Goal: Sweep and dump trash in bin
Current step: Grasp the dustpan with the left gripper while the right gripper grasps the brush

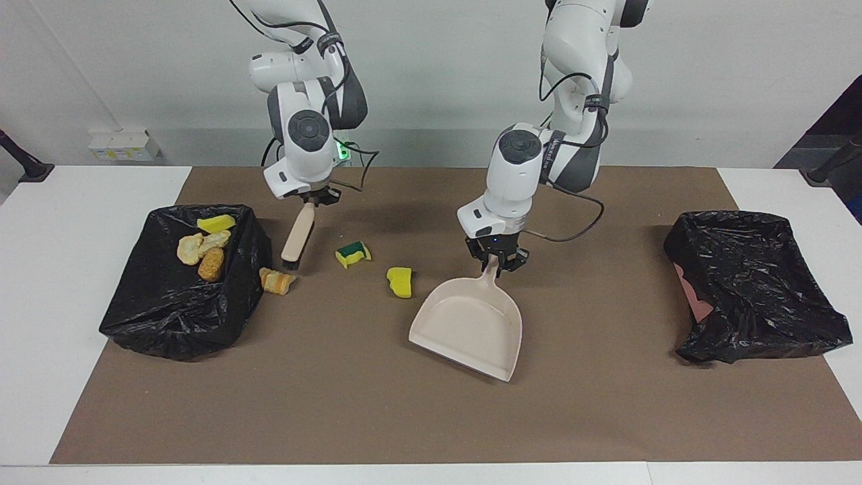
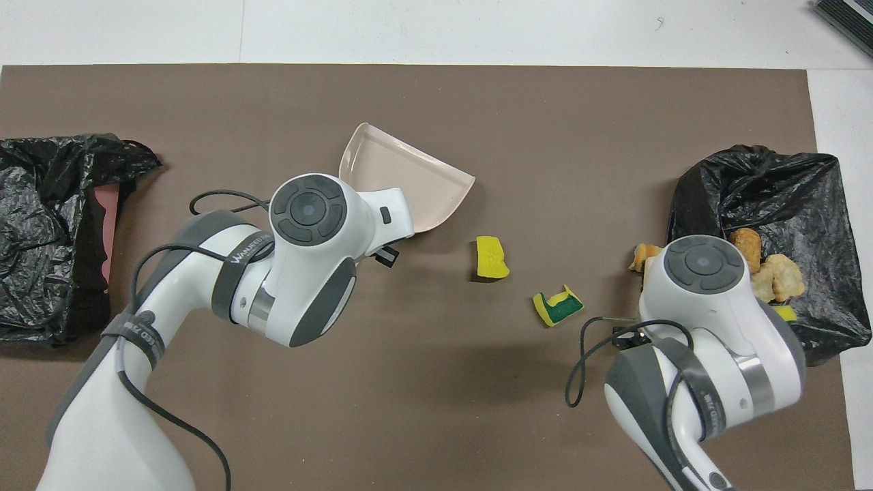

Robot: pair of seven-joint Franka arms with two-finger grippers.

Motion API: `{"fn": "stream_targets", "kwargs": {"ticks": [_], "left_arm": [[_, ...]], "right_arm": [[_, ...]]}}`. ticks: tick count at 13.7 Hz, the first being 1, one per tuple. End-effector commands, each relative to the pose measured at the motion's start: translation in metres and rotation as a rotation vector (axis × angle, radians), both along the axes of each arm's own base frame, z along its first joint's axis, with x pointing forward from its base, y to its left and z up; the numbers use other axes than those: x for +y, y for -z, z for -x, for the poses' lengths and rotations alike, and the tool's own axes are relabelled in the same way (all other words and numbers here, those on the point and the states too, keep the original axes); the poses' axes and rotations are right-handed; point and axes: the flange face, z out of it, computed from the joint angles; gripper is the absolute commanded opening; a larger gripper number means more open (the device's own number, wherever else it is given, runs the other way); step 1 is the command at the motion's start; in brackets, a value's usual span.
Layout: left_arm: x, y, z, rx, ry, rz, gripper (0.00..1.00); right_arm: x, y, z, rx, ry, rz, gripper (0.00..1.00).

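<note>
My left gripper is shut on the handle of the beige dustpan, which sits askew at mid-table with its mouth facing away from the robots. My right gripper is shut on the beige brush. The brush's black bristles point down right beside an orange-brown trash lump. A green-backed sponge chunk and a yellow sponge chunk lie between the brush and the dustpan. The black-lined bin at the right arm's end holds several scraps. In the overhead view both grippers are hidden under their wrists.
A second black-bagged bin stands at the left arm's end of the brown mat. In the overhead view the right arm's wrist covers part of the orange-brown lump and of the bin.
</note>
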Motion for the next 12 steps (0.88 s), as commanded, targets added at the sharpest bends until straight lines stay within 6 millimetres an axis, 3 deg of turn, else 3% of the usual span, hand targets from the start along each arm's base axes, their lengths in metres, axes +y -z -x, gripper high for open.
{"fn": "stream_targets", "kwargs": {"ticks": [1, 3, 5, 7, 10, 12], "left_arm": [[0.033, -0.007, -0.012, 0.005, 0.154, -0.015, 0.0], [0.055, -0.009, -0.021, 0.01, 0.271, -0.029, 0.0], [0.072, -0.008, -0.025, 0.038, 0.403, -0.045, 0.0], [0.092, -0.007, -0.032, 0.04, 0.523, -0.051, 0.0], [0.106, -0.003, -0.033, 0.048, 0.704, -0.06, 0.0], [0.116, 0.003, -0.027, 0.06, 0.756, -0.06, 0.0]], "right_arm": [[-0.006, -0.003, -0.002, -0.023, -0.088, 0.097, 0.0], [-0.024, 0.003, -0.006, -0.019, -0.088, 0.127, 0.0], [-0.028, 0.019, -0.009, -0.023, -0.103, 0.127, 0.0], [-0.027, 0.03, -0.012, -0.019, -0.115, 0.119, 0.0], [-0.019, 0.035, -0.018, -0.022, -0.209, 0.053, 0.0], [0.001, 0.037, -0.019, -0.003, -0.263, -0.039, 0.0]]}}
